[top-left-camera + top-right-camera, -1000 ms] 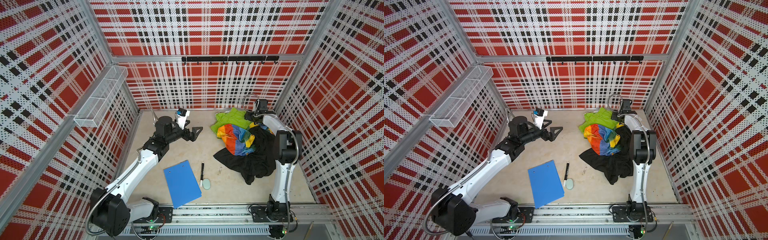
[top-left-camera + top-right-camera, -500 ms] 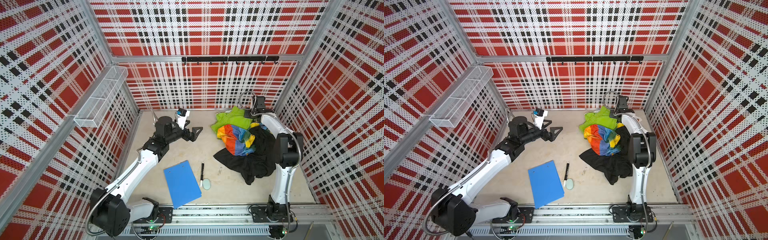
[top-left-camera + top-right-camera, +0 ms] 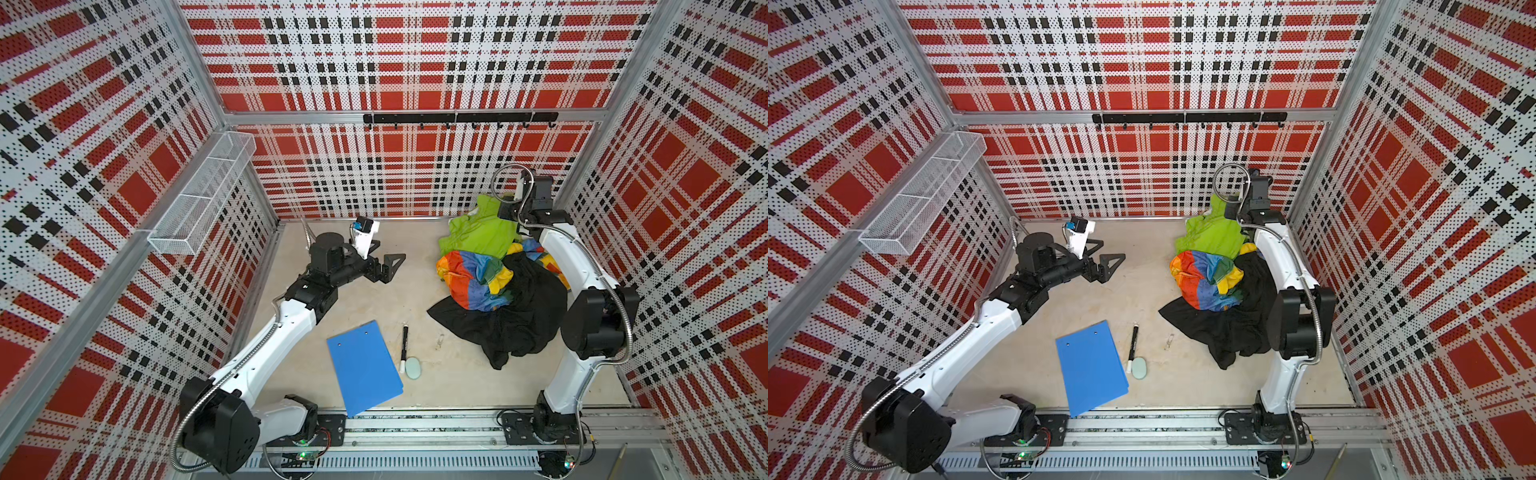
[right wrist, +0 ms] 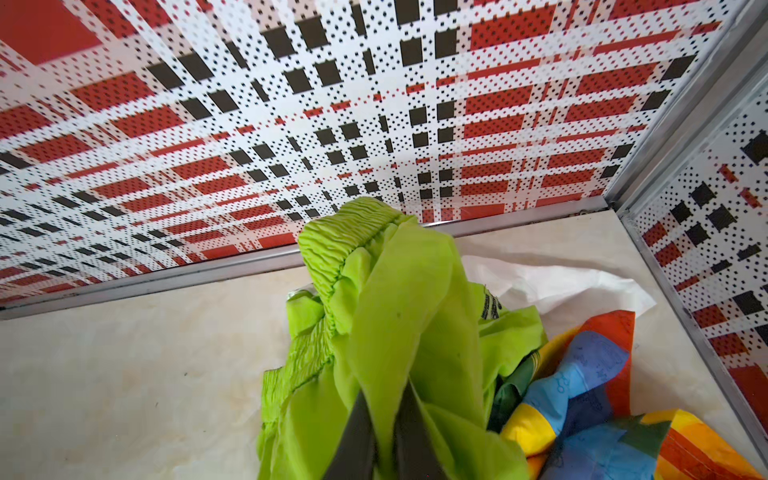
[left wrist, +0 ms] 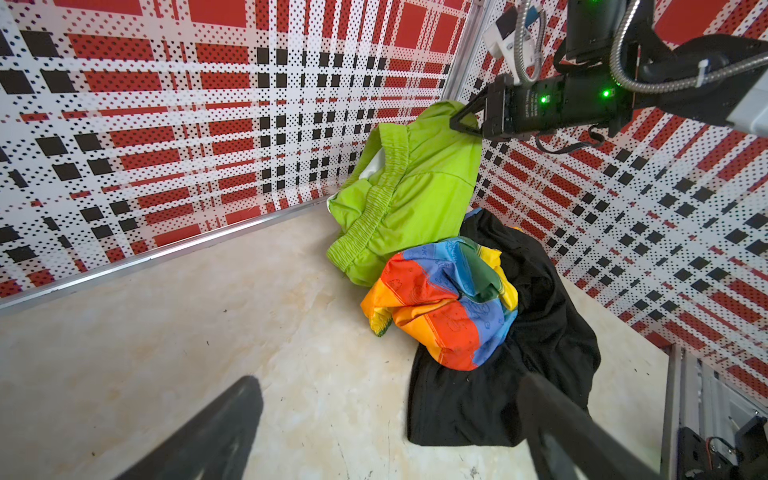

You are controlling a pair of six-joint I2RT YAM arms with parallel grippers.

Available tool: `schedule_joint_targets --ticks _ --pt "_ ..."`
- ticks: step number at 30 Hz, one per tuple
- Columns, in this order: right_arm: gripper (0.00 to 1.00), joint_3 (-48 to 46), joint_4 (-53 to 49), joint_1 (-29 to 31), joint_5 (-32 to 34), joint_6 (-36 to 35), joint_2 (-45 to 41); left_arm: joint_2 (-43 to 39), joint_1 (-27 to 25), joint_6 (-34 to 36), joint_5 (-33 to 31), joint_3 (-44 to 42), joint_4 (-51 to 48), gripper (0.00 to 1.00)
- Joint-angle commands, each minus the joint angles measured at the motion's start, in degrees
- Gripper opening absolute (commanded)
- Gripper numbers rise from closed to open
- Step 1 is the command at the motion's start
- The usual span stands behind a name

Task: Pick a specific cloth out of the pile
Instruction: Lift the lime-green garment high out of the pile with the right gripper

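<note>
The cloth (image 3: 482,232) (image 3: 1214,232) is lime green with an elastic band and lies at the back of the pile, near the back right corner. My right gripper (image 3: 504,210) (image 3: 1230,212) (image 5: 461,120) (image 4: 384,399) is shut on its upper fold, which hangs pulled up off the floor. The rest of the cloth (image 4: 395,324) drapes down onto the pile. The pile holds a rainbow patchwork cloth (image 3: 473,278), a large black garment (image 3: 519,324) and a white cloth (image 4: 540,282). My left gripper (image 3: 384,255) (image 3: 1104,255) (image 5: 388,386) is open and empty, left of the pile above bare floor.
A blue clipboard (image 3: 363,368), a black marker (image 3: 404,347) and a pale oval eraser (image 3: 413,368) lie on the floor toward the front. A wire basket (image 3: 203,195) hangs on the left wall and a hook rail (image 3: 457,118) on the back wall. The corner walls stand close to my right gripper.
My right gripper has shut on the green cloth and risen toward the back wall, pulling the fold up. The left arm has not moved.
</note>
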Motion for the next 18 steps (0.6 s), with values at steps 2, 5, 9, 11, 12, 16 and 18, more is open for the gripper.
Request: schedule_joint_targets --ticks 2,5,9,11,12,16,18 --pt "0.01 -0.51 7.14 -0.25 -0.27 3.13 -6.39 -1.78 0.25 -0.28 1.94 0.61 1.47 0.99" --pt "0.01 -1.33 8.52 -0.25 0.97 4.63 -9.26 -1.85 0.30 -0.30 2.20 0.62 1.51 0.99" --pt "0.01 -1.60 9.98 -0.25 1.52 6.05 -12.47 -2.03 0.28 -0.39 2.54 0.68 1.47 0.99" --pt "0.01 -1.71 10.73 -0.25 1.43 6.53 -14.08 -2.05 0.28 -0.34 2.67 0.66 1.56 0.99" --pt "0.01 -1.99 11.37 -0.25 1.36 6.79 -14.88 -2.14 0.29 -0.38 2.68 0.68 1.47 0.99" --pt "0.01 -3.49 14.44 -0.25 0.14 7.64 -18.32 -2.24 0.26 -0.25 2.94 0.74 1.56 0.99" --pt "0.00 -4.11 15.79 -0.25 -0.38 8.10 -19.66 -2.23 0.26 -0.26 3.03 0.70 1.60 0.99"
